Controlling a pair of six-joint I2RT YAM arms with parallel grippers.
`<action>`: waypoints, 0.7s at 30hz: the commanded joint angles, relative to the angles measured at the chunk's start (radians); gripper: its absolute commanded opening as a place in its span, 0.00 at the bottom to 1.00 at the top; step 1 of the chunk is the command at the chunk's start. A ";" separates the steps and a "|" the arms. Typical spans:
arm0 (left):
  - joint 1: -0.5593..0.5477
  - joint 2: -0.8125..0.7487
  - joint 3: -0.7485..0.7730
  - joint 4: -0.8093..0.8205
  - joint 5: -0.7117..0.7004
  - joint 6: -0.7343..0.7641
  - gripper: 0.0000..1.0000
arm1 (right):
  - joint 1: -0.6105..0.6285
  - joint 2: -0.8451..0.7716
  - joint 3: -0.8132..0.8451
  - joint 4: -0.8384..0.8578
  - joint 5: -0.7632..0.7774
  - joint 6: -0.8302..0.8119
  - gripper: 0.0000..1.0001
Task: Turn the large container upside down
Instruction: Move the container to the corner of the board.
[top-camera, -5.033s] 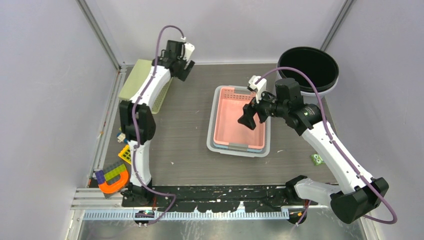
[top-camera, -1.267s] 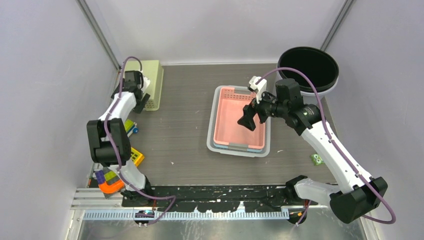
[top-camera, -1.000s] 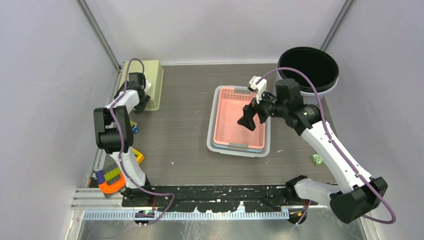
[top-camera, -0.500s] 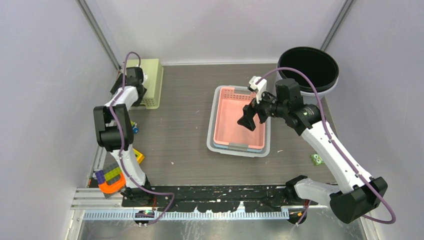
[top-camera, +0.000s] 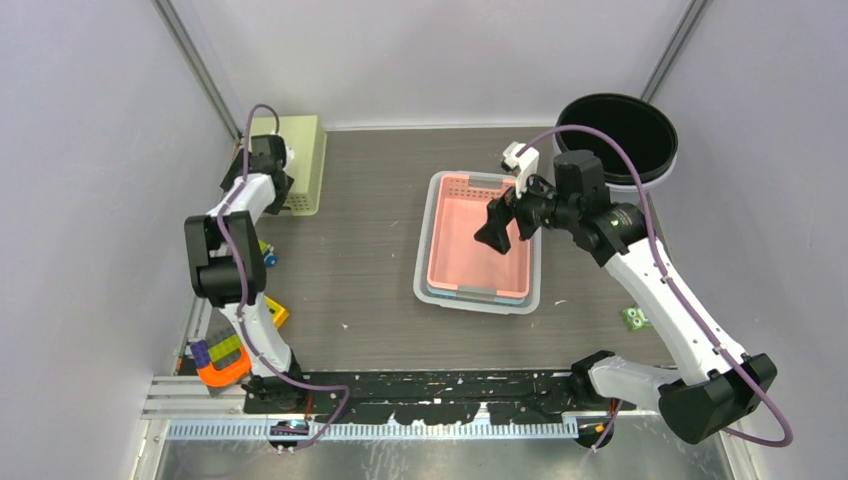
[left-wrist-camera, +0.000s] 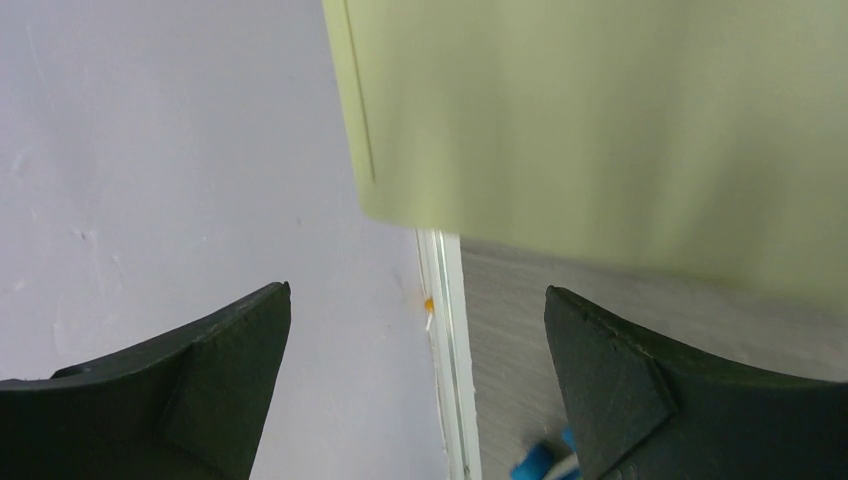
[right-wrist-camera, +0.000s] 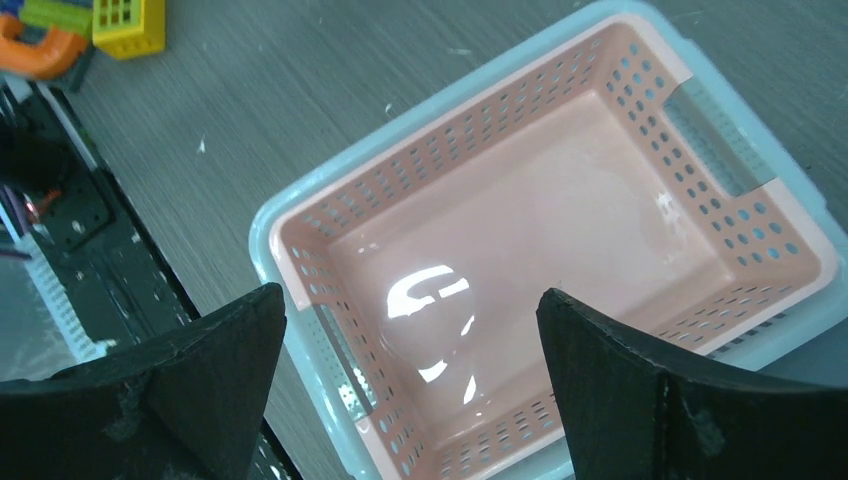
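Observation:
A pale green container (top-camera: 300, 163) lies at the back left with a flat solid face up; in the left wrist view (left-wrist-camera: 600, 120) it fills the top. My left gripper (top-camera: 265, 185) is open and empty at its left edge, by the wall. A pink perforated basket (top-camera: 470, 240) sits nested in a light blue basket (top-camera: 425, 285) mid-table, open side up. My right gripper (top-camera: 497, 232) is open and empty above the pink basket (right-wrist-camera: 540, 230), whose blue outer rim (right-wrist-camera: 262, 215) shows around it.
A black round bin (top-camera: 620, 135) stands at the back right. Coloured toy blocks (top-camera: 225, 355) lie at the front left, a blue toy (top-camera: 268, 258) by the left wall, and a small green piece (top-camera: 633, 318) at the right. A yellow block (right-wrist-camera: 128, 22) shows in the right wrist view.
The green container, askew at the back left five seconds ago, now lies straight. My left gripper has swung to its left edge. My right gripper has barely moved.

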 joint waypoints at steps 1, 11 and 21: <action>0.008 -0.193 -0.073 -0.047 0.069 -0.059 1.00 | -0.003 0.018 0.185 -0.025 0.066 0.168 1.00; -0.015 -0.505 -0.176 -0.245 0.347 -0.154 1.00 | -0.001 0.125 0.574 -0.270 0.011 0.634 1.00; -0.118 -0.608 -0.264 -0.176 0.350 -0.224 1.00 | -0.001 0.130 0.720 -0.238 0.103 0.940 1.00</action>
